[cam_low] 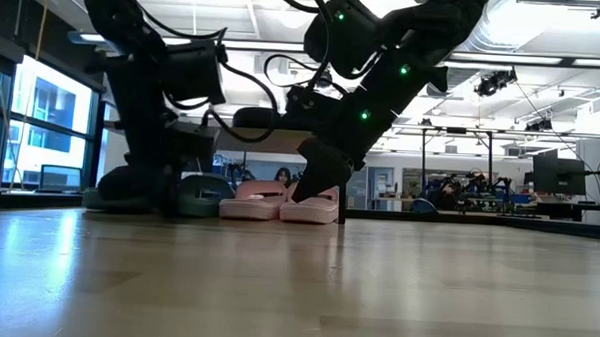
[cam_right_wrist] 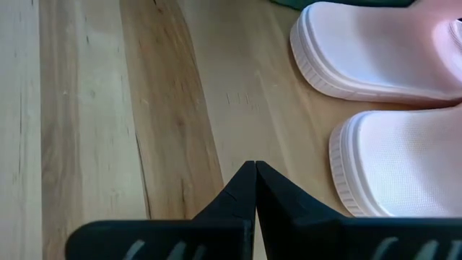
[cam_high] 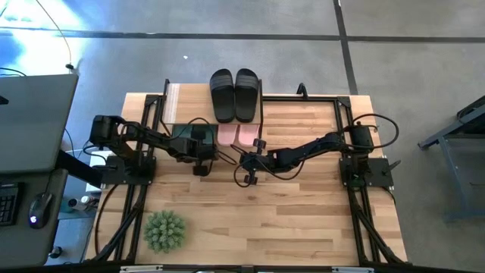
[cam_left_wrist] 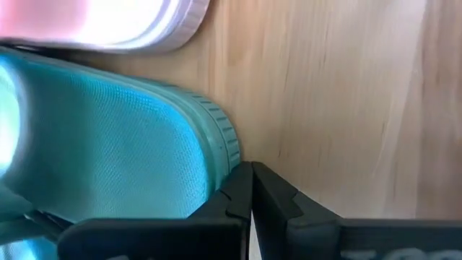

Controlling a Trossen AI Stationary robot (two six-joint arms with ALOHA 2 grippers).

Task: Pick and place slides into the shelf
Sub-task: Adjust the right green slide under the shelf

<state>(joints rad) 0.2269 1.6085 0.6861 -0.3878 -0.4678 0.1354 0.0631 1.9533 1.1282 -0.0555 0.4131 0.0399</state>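
Note:
The shelf (cam_high: 189,98) stands at the table's far edge, with the black slides (cam_high: 233,95) on its top board. The pink slides (cam_high: 239,135) (cam_low: 279,201) and the dark green slides (cam_high: 184,136) (cam_low: 194,195) sit side by side on their soles under that board. My left gripper (cam_high: 201,155) (cam_left_wrist: 251,191) is shut, low, at the heel of a green slide (cam_left_wrist: 123,144). My right gripper (cam_high: 254,163) (cam_right_wrist: 255,180) is shut and hovers over bare wood just near of the pink slides' heels (cam_right_wrist: 390,166), apart from them. My left gripper's shut fingers (cam_left_wrist: 234,195) lie right beside the green slide's rounded heel rim (cam_left_wrist: 220,141), coming from the table's near side. I cannot tell whether they touch it. The slide lies flat on its sole.
A spiky green plant ball (cam_high: 164,231) sits near the table's near left corner. The arm bases (cam_high: 125,163) (cam_high: 367,171) stand at the left and right sides. Bare wooden tabletop (cam_high: 288,220) spreads across the near half. A desk with a mouse (cam_high: 39,205) stands left of the table.

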